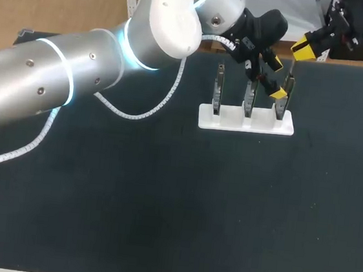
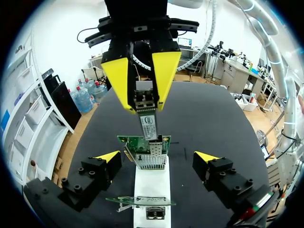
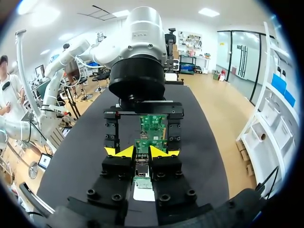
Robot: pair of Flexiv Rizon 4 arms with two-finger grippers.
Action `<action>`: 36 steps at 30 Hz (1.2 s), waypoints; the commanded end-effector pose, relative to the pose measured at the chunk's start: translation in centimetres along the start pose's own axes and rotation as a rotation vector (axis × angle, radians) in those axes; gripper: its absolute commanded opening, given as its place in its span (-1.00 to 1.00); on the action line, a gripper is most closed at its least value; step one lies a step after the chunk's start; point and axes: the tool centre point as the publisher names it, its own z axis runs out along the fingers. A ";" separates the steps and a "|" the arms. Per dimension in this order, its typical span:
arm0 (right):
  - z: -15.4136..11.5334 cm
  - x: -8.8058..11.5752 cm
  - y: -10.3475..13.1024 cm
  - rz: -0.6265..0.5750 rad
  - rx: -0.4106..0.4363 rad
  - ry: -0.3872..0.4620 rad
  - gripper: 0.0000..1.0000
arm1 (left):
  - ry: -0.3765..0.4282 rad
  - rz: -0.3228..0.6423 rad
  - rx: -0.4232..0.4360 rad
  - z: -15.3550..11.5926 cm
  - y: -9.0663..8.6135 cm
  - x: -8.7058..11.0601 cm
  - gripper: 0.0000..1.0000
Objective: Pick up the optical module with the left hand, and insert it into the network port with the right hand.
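Optical module: small metal plug, clamped in the right pincer by its back end on the two flat sides. Its nose points down at the circuit card and its port. The nose is at the card's top edge; cannot tell whether it has entered.

Handling, as a judgement: light, stiff, with smooth sides that could slip if it is pushed off-axis. The card looks thin and fragile, so push straight and gently. Gripping the back end leaves the nose free, which seems right.

Left pincer: fingers wide apart, holding nothing, one on each side of that card and well above the white stand. The left arm reaches across past the middle of the worktop, to the rightmost of three cards on the stand. The right arm comes in from the far right corner, pincer angled down onto the card. Pickup looks done; insertion is the step in hand.
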 end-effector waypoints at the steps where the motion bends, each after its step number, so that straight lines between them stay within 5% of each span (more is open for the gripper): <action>1: 0.2 0.3 -0.2 0.002 -0.005 -0.002 -1.00 | 0.003 0.002 0.004 0.0 0.2 -0.1 1.00; 16: -0.5 -0.5 -0.2 -0.010 0.004 -0.066 -1.00 | 0.003 0.002 0.004 0.0 0.2 -0.1 1.00; 36: 0.0 0.2 -0.1 0.003 -0.009 -0.037 -1.00 | 0.003 0.002 0.004 0.0 0.2 -0.1 1.00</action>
